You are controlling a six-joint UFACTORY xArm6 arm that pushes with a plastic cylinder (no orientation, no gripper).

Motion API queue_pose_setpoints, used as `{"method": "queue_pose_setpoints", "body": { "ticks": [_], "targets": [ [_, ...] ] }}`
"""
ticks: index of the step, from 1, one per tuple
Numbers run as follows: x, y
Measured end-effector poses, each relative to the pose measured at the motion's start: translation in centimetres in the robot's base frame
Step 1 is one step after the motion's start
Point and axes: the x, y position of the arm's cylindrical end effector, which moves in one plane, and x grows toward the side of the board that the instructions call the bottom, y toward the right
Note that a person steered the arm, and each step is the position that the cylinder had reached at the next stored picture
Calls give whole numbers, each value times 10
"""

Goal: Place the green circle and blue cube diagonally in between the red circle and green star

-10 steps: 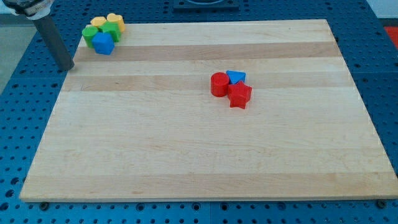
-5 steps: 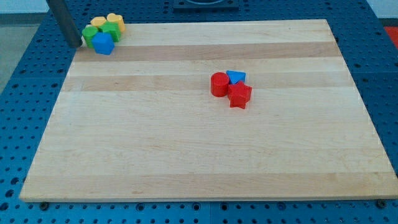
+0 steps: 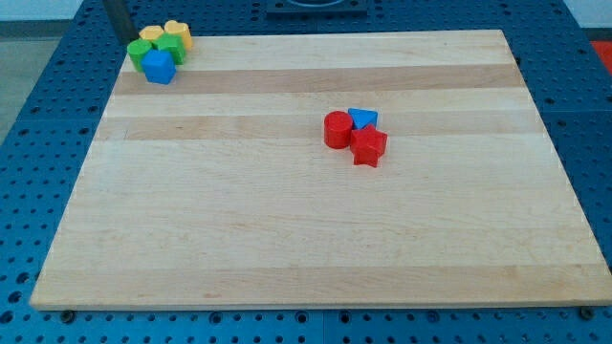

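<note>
A tight cluster sits at the board's top-left corner. It holds a blue cube at the front, a rounded green block on its upper left, and a second green block that looks like the star. Two yellow blocks sit behind them. A red circle sits near the board's middle, touching a blue triangle and a red star. My tip is off the board's top-left corner, just up and left of the rounded green block and apart from it.
The wooden board lies on a blue perforated table. The cluster sits close to the board's top and left edges.
My tip has moved up and to the right along the board's left side, from below-left of the cluster to its upper left. No block has moved.
</note>
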Motion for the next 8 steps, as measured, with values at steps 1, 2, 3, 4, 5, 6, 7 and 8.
{"method": "queue_pose_setpoints", "body": {
  "ticks": [1, 2, 3, 4, 5, 6, 7, 8],
  "targets": [
    [3, 0],
    [18, 0],
    [51, 1],
    [81, 0],
    [95, 0],
    [85, 0],
    [47, 0],
    [17, 0]
  ]
}}
